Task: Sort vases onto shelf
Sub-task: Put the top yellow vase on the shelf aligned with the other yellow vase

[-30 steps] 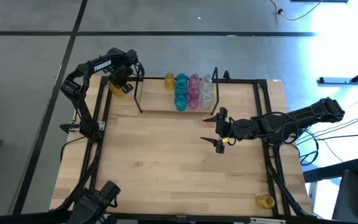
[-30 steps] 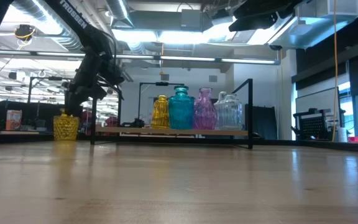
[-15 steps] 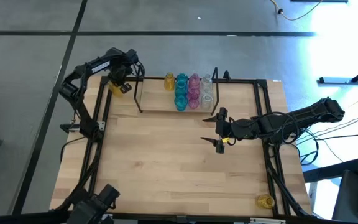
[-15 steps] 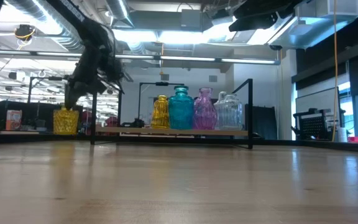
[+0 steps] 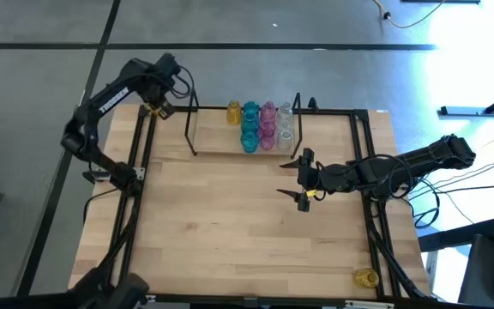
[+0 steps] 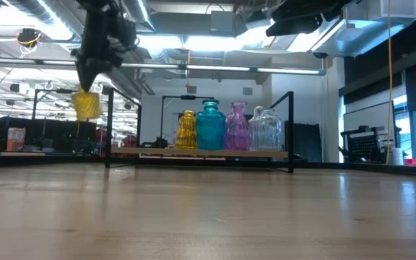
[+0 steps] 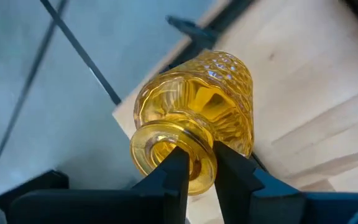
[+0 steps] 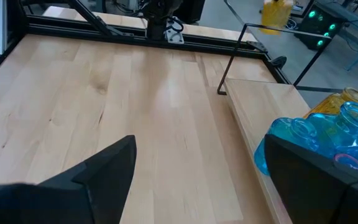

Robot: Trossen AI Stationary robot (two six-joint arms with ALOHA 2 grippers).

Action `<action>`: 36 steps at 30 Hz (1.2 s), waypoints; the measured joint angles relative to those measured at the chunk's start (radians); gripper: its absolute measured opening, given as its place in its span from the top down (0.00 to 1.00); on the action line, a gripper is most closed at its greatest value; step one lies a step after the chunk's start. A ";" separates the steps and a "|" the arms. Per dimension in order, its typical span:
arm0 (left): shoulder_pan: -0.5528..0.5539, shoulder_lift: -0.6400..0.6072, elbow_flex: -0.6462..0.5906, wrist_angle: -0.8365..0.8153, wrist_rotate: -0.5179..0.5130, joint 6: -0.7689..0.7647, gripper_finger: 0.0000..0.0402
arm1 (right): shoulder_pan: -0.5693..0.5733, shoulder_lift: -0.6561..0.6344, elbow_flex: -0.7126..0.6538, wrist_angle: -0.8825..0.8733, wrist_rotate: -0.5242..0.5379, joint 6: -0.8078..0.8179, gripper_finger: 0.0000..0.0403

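My left gripper [image 5: 156, 103] is shut on a yellow vase [image 6: 87, 105], held in the air over the table's far left corner, left of the shelf [image 5: 217, 142]. On the shelf board stand a yellow vase [image 5: 233, 112], two teal vases [image 5: 250, 127], a pink vase [image 5: 268, 114] and a clear vase [image 5: 286, 120], bases on the board. My right gripper [image 5: 304, 180] is open and empty above the table, just near of the shelf's right end. One more yellow vase [image 5: 366, 277] lies at the near right corner. My left gripper holds the yellow vase by the rim of its mouth [image 7: 199, 144]. One finger [image 7: 176, 167] stands over the mouth opening and the other [image 7: 230, 163] outside the neck. The fingers come from above. The vase hangs below them, mouth up, lifted clear of the table.
Black wire frames [image 6: 291, 130] rise at both short ends of the shelf. The left part of the shelf board [image 8: 260, 106] is bare. The tabletop has a black metal frame along its edges [image 5: 144, 146].
My left gripper has gone up and a little toward the table's far left corner, still shut on the yellow vase. The vase stood on the table and now hangs lifted clear, about level with the tops of the vases on the shelf.
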 joint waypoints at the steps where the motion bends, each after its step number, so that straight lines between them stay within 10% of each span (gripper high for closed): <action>1: -0.009 -0.006 0.025 -0.008 -0.003 0.001 0.86 | 0.000 0.000 0.000 0.000 0.000 0.000 0.17; 15: -0.180 -0.013 0.328 -0.037 -0.020 0.007 0.87 | 0.000 0.000 0.000 -0.002 0.000 0.000 0.17; 36: -0.533 0.135 0.338 0.055 0.098 0.041 0.87 | 0.000 0.000 0.000 -0.003 0.000 0.000 0.17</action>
